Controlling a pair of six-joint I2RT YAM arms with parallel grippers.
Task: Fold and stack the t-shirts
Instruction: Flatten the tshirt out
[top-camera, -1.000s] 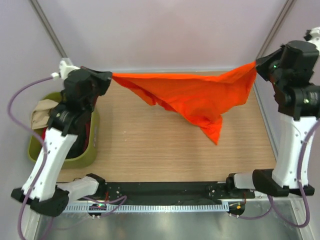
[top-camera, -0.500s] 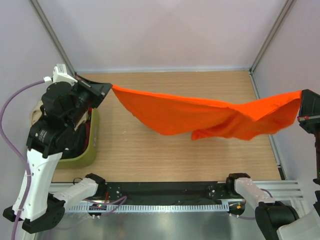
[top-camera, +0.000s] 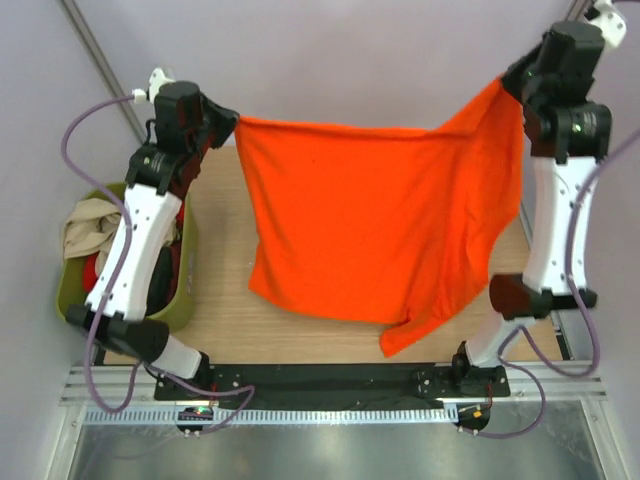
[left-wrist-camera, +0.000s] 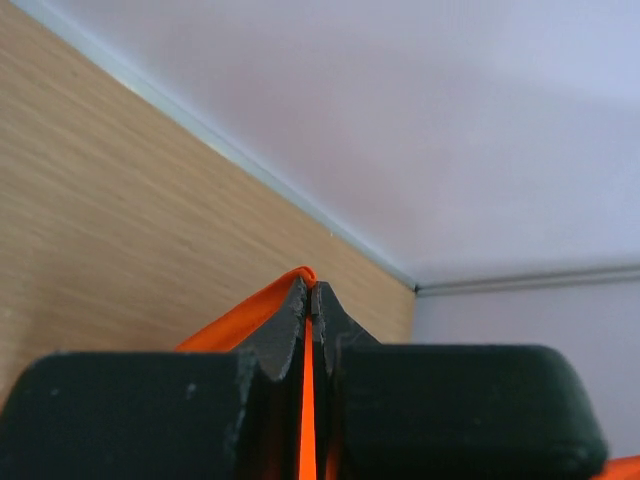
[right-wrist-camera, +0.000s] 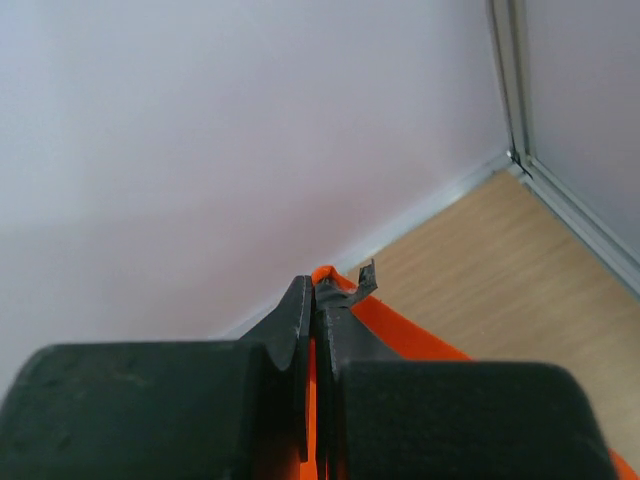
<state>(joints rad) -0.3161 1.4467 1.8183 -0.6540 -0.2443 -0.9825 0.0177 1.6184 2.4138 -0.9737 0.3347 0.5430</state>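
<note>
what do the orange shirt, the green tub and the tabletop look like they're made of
The orange t-shirt looks like soft, matte cloth, probably a thin knit: it hangs limp with folds and creases. The olive-green tub looks like moulded plastic, with a smooth wall and a rounded rim. The tabletop is light wood or wood-look laminate with fine grain lines; which one cannot be told.
</note>
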